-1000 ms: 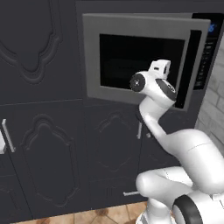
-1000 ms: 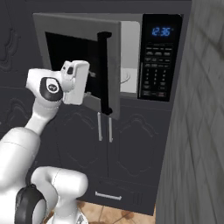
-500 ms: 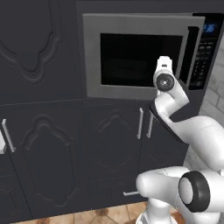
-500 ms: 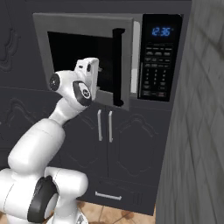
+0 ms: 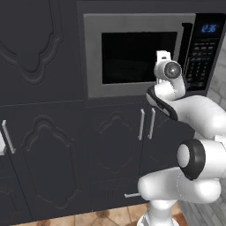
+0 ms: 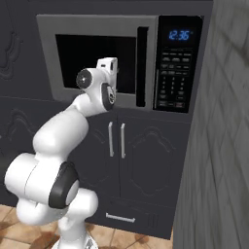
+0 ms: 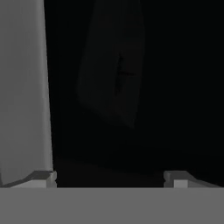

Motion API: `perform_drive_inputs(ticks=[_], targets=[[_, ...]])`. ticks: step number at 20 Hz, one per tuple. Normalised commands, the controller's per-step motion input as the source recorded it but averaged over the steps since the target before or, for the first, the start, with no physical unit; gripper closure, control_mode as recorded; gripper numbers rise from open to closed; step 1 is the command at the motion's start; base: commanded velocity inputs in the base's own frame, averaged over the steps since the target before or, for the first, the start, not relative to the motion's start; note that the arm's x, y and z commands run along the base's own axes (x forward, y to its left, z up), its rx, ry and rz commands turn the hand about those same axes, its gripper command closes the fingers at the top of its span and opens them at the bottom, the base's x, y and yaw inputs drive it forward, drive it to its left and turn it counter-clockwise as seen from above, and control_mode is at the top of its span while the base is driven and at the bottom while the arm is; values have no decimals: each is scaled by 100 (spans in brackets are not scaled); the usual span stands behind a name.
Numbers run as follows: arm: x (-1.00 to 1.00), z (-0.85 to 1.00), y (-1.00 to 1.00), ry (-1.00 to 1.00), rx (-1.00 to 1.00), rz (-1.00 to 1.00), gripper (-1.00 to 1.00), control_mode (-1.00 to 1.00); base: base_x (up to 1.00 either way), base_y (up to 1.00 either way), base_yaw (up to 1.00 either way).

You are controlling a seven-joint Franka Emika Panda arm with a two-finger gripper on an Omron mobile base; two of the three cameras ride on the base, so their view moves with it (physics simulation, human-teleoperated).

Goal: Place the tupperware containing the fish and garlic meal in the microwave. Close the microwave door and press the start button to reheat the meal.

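Note:
The microwave (image 5: pixel 199 84) is built into dark cabinets, and its black panel (image 6: pixel 176 73) has a blue display. The microwave door (image 5: pixel 132 86) lies flush with the front, its black vertical handle (image 6: pixel 141 65) next to the panel. My white hand (image 5: pixel 164 62) is at the door's right part, close to the dark window (image 6: pixel 73 58). In the hand view my gripper (image 7: pixel 109 177) is open, its fingertips (image 7: pixel 41 177) far apart with nothing between them, facing the dark glass and a grey frame strip (image 7: pixel 24 87). The tupperware and the fish and garlic meal are hidden.
Dark panelled cabinet doors (image 5: pixel 114 141) with slim silver handles (image 6: pixel 115 139) sit under the microwave. A grey tiled wall (image 6: pixel 223 146) stands close on the right. Tiled floor (image 5: pixel 101 217) shows at the bottom.
The microwave door has swung from partly open to flush with the front. My hand went with it, moving right and in toward the microwave. The jaws stayed wide.

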Motion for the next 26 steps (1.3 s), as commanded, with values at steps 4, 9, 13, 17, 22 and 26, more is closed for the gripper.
perform_drive_inputs(ticks=[4, 9, 13, 17, 22, 26], targets=[[62, 34, 3, 23, 0, 4, -100, -100, 0, 0, 0], [76, -2, 0, 8, 0, 7, -100, -100, 0, 0, 0], [31, -76, 0, -18, 0, 9, -100, -100, 0, 0, 0], [-11, -10, 12, -19, 0, 5, -100, -100, 0, 0, 0], [-58, 60, 10, 2, -1, 2, -100, -100, 0, 0, 0], [-94, 43, -17, 1, 0, 0, -100, -100, 0, 0, 0]])
